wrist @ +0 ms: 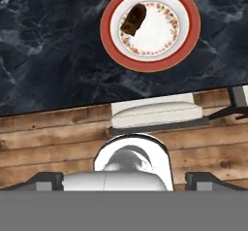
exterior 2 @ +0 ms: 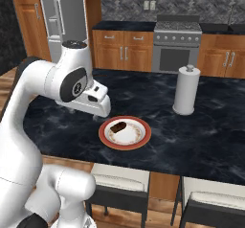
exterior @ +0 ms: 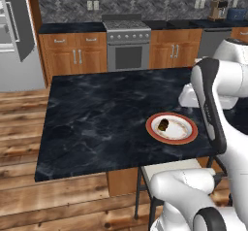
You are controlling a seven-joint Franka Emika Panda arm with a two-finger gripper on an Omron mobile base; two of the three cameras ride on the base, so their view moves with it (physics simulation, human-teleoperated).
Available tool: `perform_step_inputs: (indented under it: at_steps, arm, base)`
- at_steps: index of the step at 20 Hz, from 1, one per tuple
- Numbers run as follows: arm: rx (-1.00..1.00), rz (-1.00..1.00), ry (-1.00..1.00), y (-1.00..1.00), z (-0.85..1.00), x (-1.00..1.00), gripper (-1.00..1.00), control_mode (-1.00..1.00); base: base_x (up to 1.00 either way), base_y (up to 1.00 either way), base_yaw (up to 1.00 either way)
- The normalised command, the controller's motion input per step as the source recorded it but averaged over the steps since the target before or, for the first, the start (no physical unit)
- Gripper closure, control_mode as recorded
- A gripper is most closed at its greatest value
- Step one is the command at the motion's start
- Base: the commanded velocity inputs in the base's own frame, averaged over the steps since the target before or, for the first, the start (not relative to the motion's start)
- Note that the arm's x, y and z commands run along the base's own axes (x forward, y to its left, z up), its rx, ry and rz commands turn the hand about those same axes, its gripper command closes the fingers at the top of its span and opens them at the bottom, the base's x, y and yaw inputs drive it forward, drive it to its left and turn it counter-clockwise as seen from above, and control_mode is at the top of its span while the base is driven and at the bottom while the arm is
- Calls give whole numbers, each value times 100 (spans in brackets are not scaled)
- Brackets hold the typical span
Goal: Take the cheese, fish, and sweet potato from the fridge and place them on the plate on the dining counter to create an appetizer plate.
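Note:
On the black marbled dining counter (exterior: 97,123) sits the red-rimmed white plate (exterior: 172,141) (exterior 2: 104,135) (wrist: 192,28). The dark reddish-brown sweet potato (exterior: 163,124) (exterior 2: 117,126) (wrist: 133,19) lies on it, alone. My gripper (wrist: 125,180) is open and holds nothing, its two dark fingertips (wrist: 46,179) far apart. It hovers high above the counter's near edge, just left of the plate in the right base view, where its white hand (exterior 2: 91,101) shows. The grey fridge (exterior: 17,41) (exterior 2: 58,11) stands far back. The cheese and the fish are out of view.
A white paper towel roll (exterior 2: 185,90) stands on the counter right of the plate. Cushioned stools (exterior 2: 119,181) (exterior 2: 213,193) (wrist: 155,113) tuck under the near edge. A stove (exterior: 127,43) and wooden cabinets line the back wall. Wood floor surrounds the island.

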Motion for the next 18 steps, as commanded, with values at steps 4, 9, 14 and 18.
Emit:
perform_step_inputs:
  at_steps: [4,9,14,18]
  arm:
    - [0,22,-6,22,-28,-50,-100,-100]
    - [0,11,-7,37,-3,-3,-100,-100]
    - [0,3,-15,15,7,1,-100,-100]
    - [0,1,-21,0,3,0,-100,-100]
  base:
    - [0,0,0]
    - [0,0,0]
    - [0,0,0]
    - [0,0,0]
